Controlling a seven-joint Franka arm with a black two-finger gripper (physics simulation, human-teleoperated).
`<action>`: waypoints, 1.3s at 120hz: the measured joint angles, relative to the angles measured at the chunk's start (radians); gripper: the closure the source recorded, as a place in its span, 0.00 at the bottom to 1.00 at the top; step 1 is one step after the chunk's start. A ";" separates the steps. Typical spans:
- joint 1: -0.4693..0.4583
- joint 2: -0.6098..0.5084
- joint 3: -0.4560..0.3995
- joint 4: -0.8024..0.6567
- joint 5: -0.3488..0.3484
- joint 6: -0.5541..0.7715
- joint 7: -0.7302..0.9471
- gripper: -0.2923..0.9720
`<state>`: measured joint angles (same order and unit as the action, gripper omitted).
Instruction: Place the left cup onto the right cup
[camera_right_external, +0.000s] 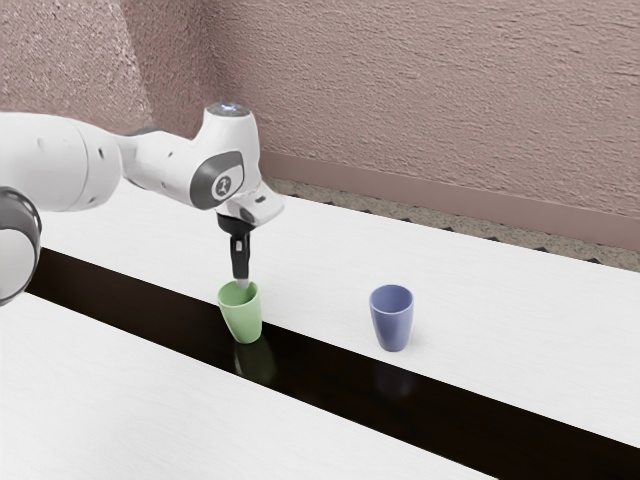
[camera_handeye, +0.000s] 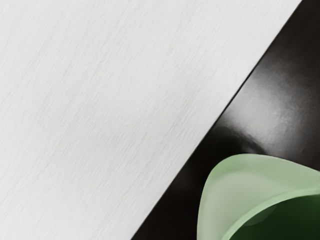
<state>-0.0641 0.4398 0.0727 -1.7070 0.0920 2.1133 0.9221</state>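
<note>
The gripper was closed just at the opening of the green cup, over the black strip; the blue cup stood well apart.

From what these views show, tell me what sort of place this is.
Likely a simulated tabletop test setup in a bare room: a white table crossed by a glossy black strip, a rough pinkish wall behind, plus a green cup and a blue cup.

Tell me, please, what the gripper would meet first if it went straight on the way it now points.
The gripper points straight down, its tip at the rim of the green cup, so it would most likely meet that cup first; whether they touch is unclear from here.
</note>
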 joint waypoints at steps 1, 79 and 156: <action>0.000 0.000 0.000 -0.001 0.000 0.002 0.000 0.23; 0.000 0.010 -0.014 -0.051 0.021 0.086 -0.026 0.77; -0.055 -0.082 -0.022 -0.029 0.055 0.074 -0.066 0.85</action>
<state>-0.1193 0.3573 0.0509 -1.7361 0.1474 2.1875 0.8557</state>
